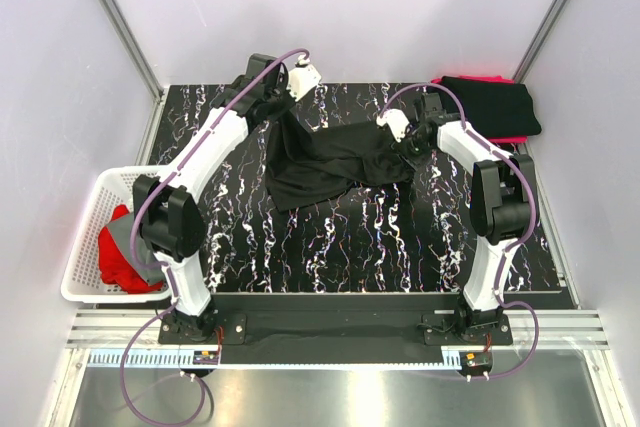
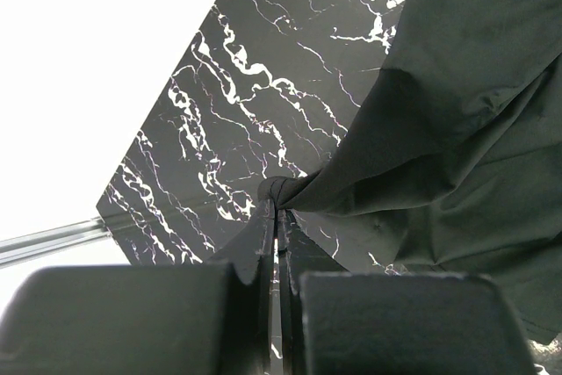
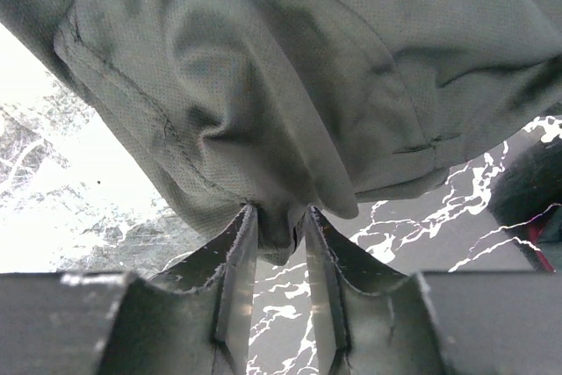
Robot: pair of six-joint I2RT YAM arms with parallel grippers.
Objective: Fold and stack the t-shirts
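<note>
Tension is what we need: left jaws and right jaws are each clamped on a bunched edge of the shirt (image 1: 330, 162), which sags between them over the far table (image 1: 330, 247), so we should draw it taut, then lay it flat.

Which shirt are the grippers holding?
The loose black shirt mid-table, pinched by left gripper and right gripper; the rest lie in a folded pile or in the basket.

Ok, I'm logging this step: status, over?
Left gripper shut on black shirt. Right gripper shut on it too. Shirt bunched between them. Folded stack far right, behind.
</note>
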